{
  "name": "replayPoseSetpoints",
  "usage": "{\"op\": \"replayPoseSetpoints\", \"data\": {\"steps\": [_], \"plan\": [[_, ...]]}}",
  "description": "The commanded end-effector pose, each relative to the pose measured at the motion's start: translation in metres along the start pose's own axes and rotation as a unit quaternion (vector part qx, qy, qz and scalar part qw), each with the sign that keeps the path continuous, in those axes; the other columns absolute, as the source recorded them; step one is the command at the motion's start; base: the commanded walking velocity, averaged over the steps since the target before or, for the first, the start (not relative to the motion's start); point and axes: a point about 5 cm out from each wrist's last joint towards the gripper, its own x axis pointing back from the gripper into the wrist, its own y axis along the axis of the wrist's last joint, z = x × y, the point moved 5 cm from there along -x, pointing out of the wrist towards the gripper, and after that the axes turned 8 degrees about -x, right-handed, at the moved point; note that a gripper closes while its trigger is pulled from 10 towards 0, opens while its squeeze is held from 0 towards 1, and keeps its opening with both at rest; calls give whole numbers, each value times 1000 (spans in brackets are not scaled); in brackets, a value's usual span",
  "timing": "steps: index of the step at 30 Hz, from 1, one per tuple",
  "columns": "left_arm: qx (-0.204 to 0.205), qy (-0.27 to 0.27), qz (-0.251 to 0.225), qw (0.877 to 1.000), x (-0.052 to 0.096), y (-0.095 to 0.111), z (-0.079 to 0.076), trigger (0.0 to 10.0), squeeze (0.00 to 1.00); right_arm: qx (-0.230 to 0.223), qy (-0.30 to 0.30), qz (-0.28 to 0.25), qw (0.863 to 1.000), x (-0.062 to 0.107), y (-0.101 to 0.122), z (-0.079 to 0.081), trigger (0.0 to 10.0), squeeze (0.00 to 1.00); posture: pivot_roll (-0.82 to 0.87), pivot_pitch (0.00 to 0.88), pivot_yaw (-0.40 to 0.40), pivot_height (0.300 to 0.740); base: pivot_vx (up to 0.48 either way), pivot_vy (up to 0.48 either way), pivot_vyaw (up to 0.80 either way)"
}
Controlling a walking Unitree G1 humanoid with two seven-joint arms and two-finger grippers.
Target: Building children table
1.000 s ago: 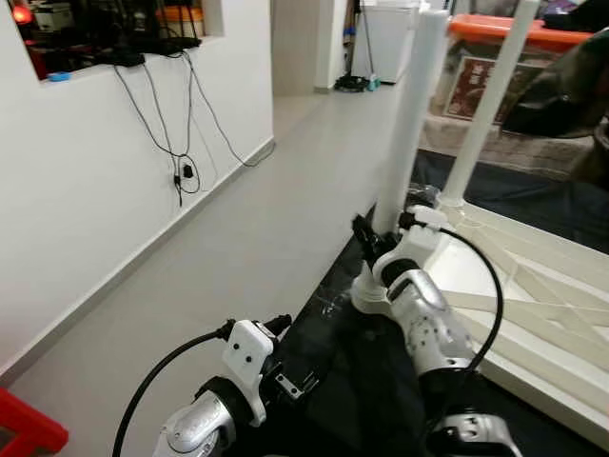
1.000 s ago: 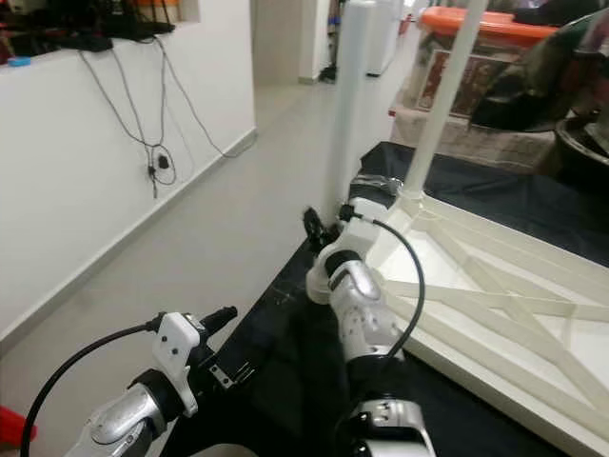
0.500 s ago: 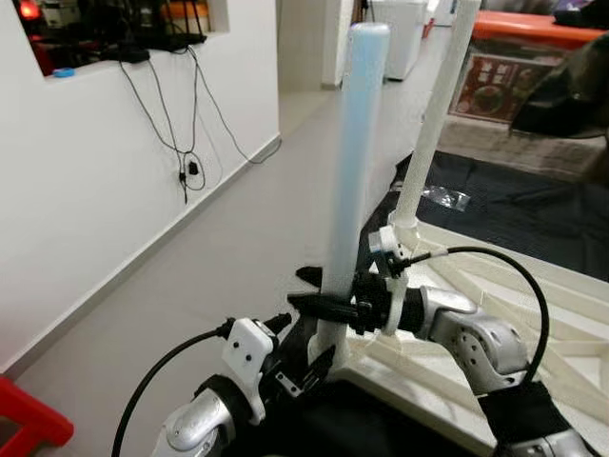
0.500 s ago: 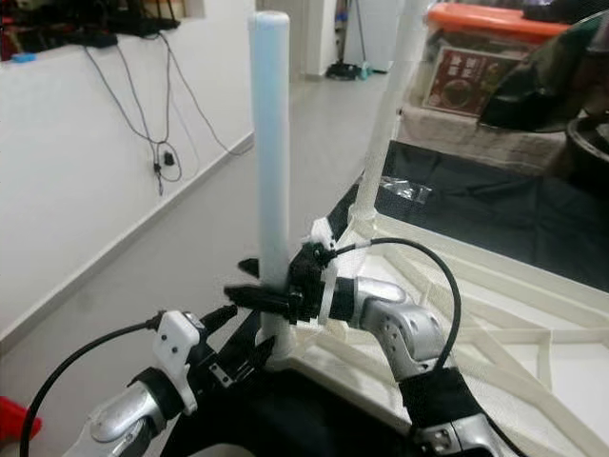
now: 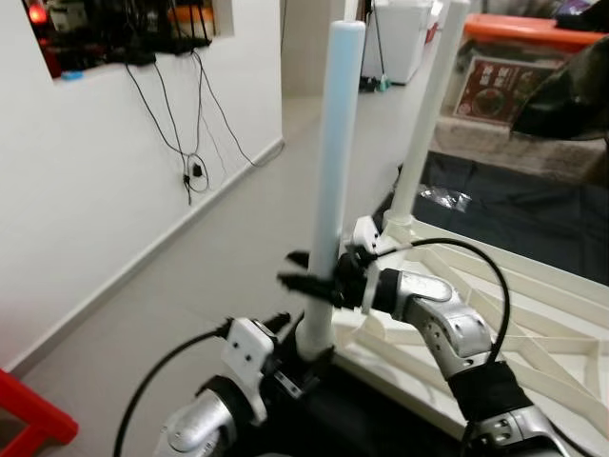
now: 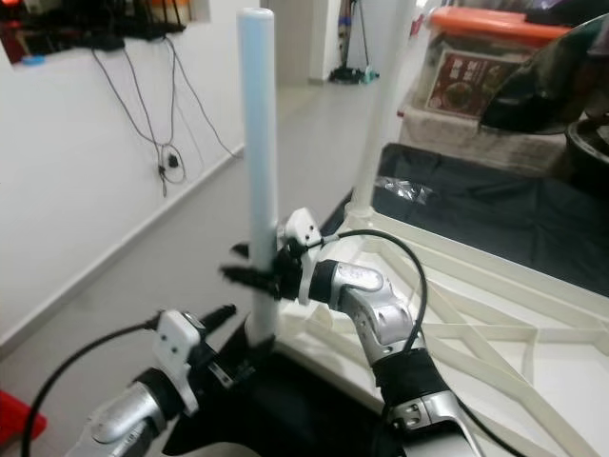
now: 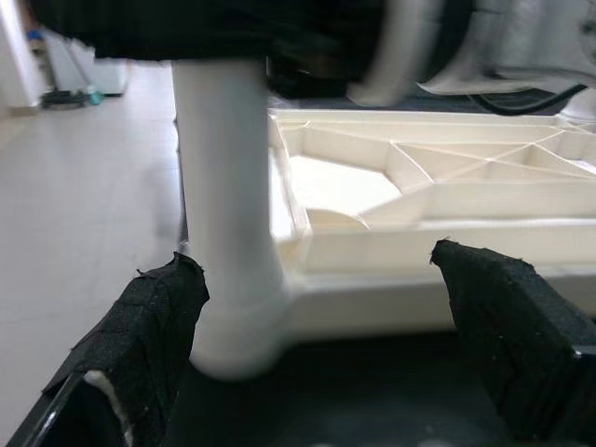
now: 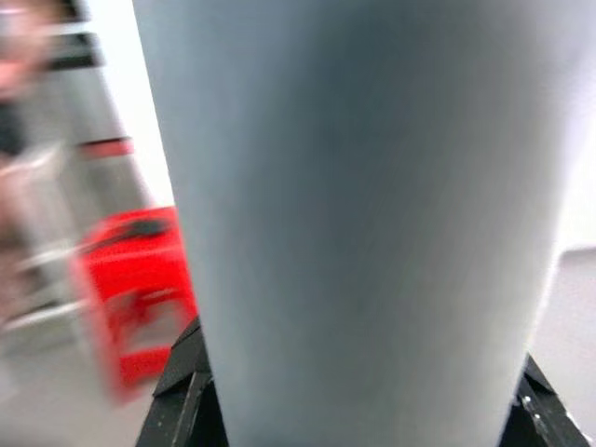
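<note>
With the right gripper fingers pinching the upright table leg and the left gripper fingers spread, a sideways tug could unseat it from the tabletop.

Right gripper is clamped around the near table leg, which stands upright at the corner of the upside-down white tabletop. A second leg rises behind it. The left gripper sits low by the leg's base.

Pale blue table leg; cream ribbed tabletop; red stool.
</note>
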Motion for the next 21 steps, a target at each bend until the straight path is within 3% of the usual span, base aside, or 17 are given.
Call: {"op": "replayPoseSetpoints", "data": {"steps": [1,2,3,4,5,6,8,9,10,11,12,14,15,18,19,21], "plan": [[-1,1,7,1000,2,-3,1,10000,0,-43,-163,-16,986,12,-3,-44,0,0,102,8,-17,740,0,0,0],[-1,1,7,1000,2,-3,1,10000,0,-43,-163,-16,986,12,-3,-44,0,0,102,8,-17,740,0,0,0],[-1,0,7,1000,2,-4,1,10000,0,-41,-260,-26,964,22,-4,-64,0,0,100,6,-19,740,0,0,0],[-1,0,7,1000,2,-4,1,10000,0,-41,-260,-26,964,22,-4,-64,0,0,100,6,-19,740,0,0,0],[-1,0,7,1000,2,-4,1,10000,0,-36,-320,-32,946,30,-5,-76,0,0,99,5,-19,740,0,0,0],[-1,0,7,1000,2,-4,1,10000,0,-36,-320,-32,946,30,-5,-76,0,0,99,5,-19,740,0,0,0],[-2,-1,7,1000,1,-4,1,10000,0,-30,-480,-55,875,67,-10,-93,0,0,104,5,-21,740,0,0,0],[-2,-1,7,1000,1,-4,1,10000,0,-30,-480,-55,875,67,-10,-93,0,0,104,5,-21,740,0,0,0],[-2,-1,6,1000,1,-3,0,10000,0,-60,-591,-80,800,98,-20,-90,0,0,103,4,-24,740,0,0,0],[-2,-1,6,1000,1,-3,0,10000,0,-60,-591,-80,800,98,-20,-90,0,0,103,4,-24,740,0,0,0],[-2,0,6,1000,1,-3,0,10000,0,-75,-606,-85,787,102,-23,-86,0,0,104,5,-26,740,0,0,0],[-2,0,6,1000,1,-3,0,10000,0,-75,-606,-85,787,102,-23,-86,0,0,104,5,-26,740,0,0,0],[-2,0,6,1000,0,-3,0,10000,0,-84,-613,-90,780,102,-24,-81,0,0,101,6,-23,740,0,0,0],[-2,-2,5,1000,0,-3,0,10000,0,-98,-605,-100,784,89,-24,-76,0,0,97,14,-22,740,0,0,0],[-3,-3,5,1000,0,-3,0,10000,0,-100,-591,-100,794,81,-23,-75,3294,0,96,18,-25,740,0,0,0],[-3,-3,5,1000,0,-2,-1,10000,0,-101,-581,-99,801,75,-23,-74,3294,0,96,18,-25,740,0,0,0]]}}
